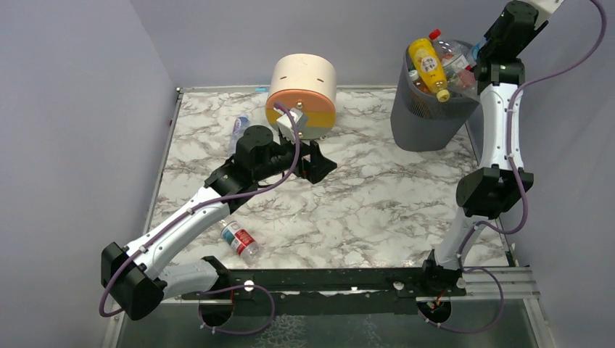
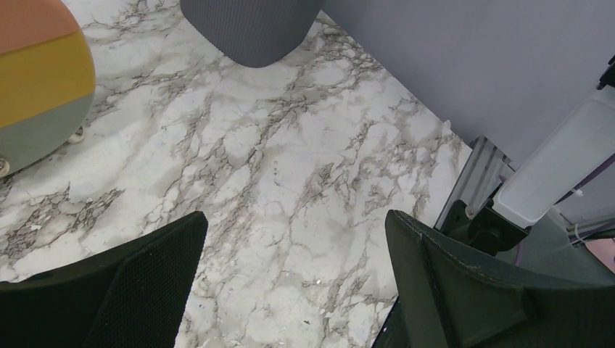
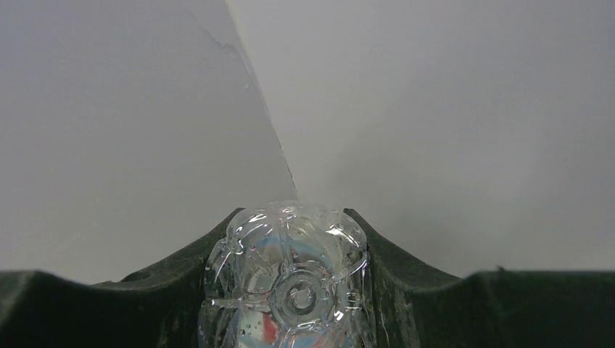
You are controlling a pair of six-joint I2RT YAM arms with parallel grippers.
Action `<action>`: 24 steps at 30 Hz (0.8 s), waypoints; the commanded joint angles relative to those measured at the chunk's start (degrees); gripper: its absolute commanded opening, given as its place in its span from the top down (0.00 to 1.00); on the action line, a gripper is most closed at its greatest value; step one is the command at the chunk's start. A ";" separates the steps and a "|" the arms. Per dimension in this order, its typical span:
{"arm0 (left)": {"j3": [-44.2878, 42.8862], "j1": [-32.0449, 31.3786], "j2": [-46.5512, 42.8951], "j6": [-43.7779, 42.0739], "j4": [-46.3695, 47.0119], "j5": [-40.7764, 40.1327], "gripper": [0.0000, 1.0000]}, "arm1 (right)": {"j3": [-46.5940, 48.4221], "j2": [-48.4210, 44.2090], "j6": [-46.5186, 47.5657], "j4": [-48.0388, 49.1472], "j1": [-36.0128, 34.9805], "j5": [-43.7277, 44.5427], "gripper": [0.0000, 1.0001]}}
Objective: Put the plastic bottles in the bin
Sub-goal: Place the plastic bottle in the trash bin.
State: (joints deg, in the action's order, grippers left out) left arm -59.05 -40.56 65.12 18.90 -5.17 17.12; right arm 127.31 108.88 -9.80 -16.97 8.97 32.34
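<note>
The dark grey mesh bin [image 1: 424, 116] stands at the back right, heaped with plastic bottles; a yellow-orange one [image 1: 428, 67] lies on top. My right gripper [image 1: 483, 52] is raised beside the bin's rim. In the right wrist view that gripper [image 3: 294, 217] is shut on a clear bottle [image 3: 290, 283], whose base faces the camera. My left gripper [image 1: 319, 164] hangs open over the middle of the table, and the left wrist view shows nothing between its fingers [image 2: 145, 283]. A red-labelled bottle [image 1: 239, 241] lies near the front left. A clear blue-labelled bottle [image 1: 239, 127] lies at the back left.
A round cream, orange and yellow drawer unit [image 1: 302, 94] stands at the back centre, just behind the left gripper. The bin's base [image 2: 250, 29] and the right arm's base [image 2: 500, 217] show in the left wrist view. Grey walls close the table's left, back and right.
</note>
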 commanded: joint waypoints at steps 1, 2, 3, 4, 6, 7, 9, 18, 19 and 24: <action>0.26 0.30 0.27 0.18 2.50 1.53 0.01 | 2.39 3.79 1.67 -4.55 -1.80 -0.31 0.66; 0.24 0.32 0.33 0.18 2.54 1.54 0.01 | 2.81 4.21 1.58 -5.23 -2.19 -0.46 0.66; 0.25 0.30 0.35 0.18 2.68 1.53 0.01 | 2.81 4.43 1.36 -5.56 -2.59 -0.56 0.65; 0.23 0.30 0.42 0.18 2.70 1.56 0.01 | 2.15 4.30 1.06 -5.73 -2.77 -0.98 0.65; 0.08 0.35 0.52 0.18 2.60 1.51 0.01 | 0.57 3.90 0.62 -5.61 -3.26 -1.50 0.65; 0.03 0.38 0.48 0.18 2.61 1.56 0.01 | -0.41 3.63 0.44 -5.43 -3.46 -1.57 0.65; 0.07 0.39 0.44 0.18 2.59 1.60 0.01 | -1.87 3.34 0.17 -5.15 -3.60 -1.89 0.63; 0.23 0.39 0.59 0.26 2.82 1.68 0.01 | -3.92 3.62 -1.21 -7.25 -3.70 -3.60 0.50; 0.20 0.39 0.54 0.33 2.80 1.68 0.01 | -4.12 3.23 -1.33 -7.24 -3.70 -3.60 0.47; -0.07 0.39 0.36 0.35 2.35 1.51 0.01 | -2.55 1.23 -0.97 -7.66 -3.70 -6.86 0.27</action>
State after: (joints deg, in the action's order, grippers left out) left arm -59.05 -40.49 65.54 19.05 -4.32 17.39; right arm 123.61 112.38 -10.07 -21.96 6.22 29.67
